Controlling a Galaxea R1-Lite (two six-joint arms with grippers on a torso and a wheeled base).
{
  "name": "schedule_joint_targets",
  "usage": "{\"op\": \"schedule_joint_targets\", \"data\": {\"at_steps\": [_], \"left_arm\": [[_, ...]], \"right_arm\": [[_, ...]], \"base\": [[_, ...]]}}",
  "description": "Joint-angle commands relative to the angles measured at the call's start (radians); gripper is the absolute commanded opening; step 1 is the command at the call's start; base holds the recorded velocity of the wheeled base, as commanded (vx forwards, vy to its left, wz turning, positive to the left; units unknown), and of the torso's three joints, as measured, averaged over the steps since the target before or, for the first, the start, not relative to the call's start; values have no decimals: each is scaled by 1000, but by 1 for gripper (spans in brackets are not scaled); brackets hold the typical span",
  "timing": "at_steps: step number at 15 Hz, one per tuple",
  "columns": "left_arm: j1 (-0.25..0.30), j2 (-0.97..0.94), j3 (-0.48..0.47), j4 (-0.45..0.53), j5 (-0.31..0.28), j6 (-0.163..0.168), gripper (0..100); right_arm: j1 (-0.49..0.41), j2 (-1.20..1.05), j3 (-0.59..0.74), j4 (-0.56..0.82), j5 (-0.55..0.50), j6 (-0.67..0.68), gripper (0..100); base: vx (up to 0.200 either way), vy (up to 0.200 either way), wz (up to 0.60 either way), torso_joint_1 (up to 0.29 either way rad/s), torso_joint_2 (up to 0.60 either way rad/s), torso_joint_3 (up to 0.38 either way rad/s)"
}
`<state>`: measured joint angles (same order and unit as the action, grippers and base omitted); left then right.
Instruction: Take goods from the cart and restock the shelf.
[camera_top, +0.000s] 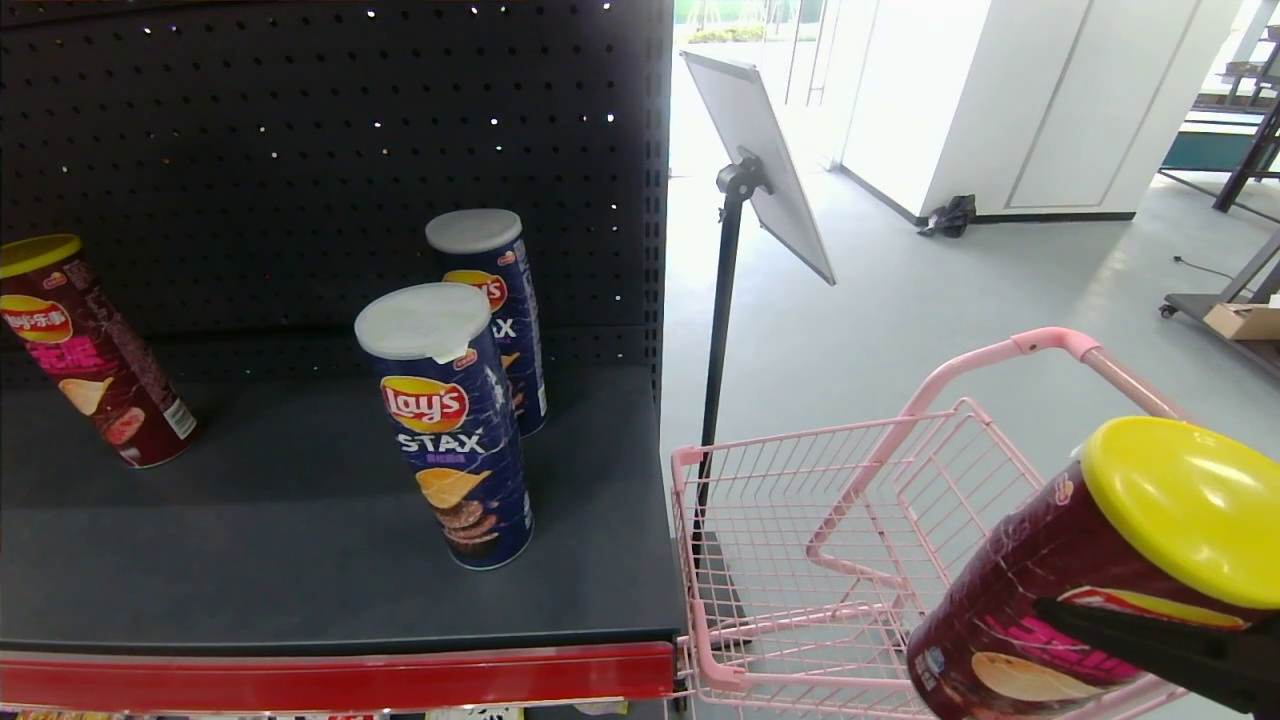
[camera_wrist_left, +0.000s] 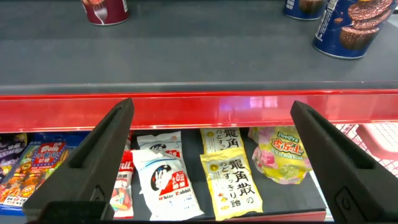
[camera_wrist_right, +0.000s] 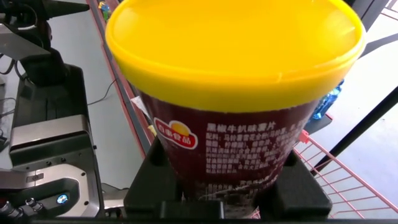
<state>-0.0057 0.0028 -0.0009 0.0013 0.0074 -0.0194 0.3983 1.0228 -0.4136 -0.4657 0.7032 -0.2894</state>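
Yellow-lidded maroon can (camera_top: 1060, 590) sits tilted, clamped between the right gripper's (camera_wrist_right: 227, 186) jaws, the pink cart (camera_top: 800, 433) below them; a carrying step, I judge; next it should cross to the shelf (camera_top: 250, 560), well apart from those jaws, and stand upright; the left gripper's (camera_wrist_left: 211, 155) jaws gape wide, empty, facing the shelf

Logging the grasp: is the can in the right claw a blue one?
No: the can clamped in the right claw is maroon, with a yellow lid.
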Motion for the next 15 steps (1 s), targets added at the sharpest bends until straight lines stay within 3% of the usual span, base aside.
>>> {"op": "schedule_joint_targets", "data": {"at_steps": [1, 6, 15], "left_arm": [[0, 0, -1, 0, 0, -1, 100], [0, 0, 1, 0, 0, -2, 100], [0, 0, 1, 0, 0, -1, 100]], "right_arm": [[1, -4, 3, -1, -1, -1, 0], [-1, -12, 16, -1, 1, 1, 0], [-1, 2, 22, -1, -2, 1, 0]], "base": [[0, 0, 0, 0, 0, 0], [0, 0, 0, 0, 0, 0], [-178, 0, 0, 1, 3, -1]]}}
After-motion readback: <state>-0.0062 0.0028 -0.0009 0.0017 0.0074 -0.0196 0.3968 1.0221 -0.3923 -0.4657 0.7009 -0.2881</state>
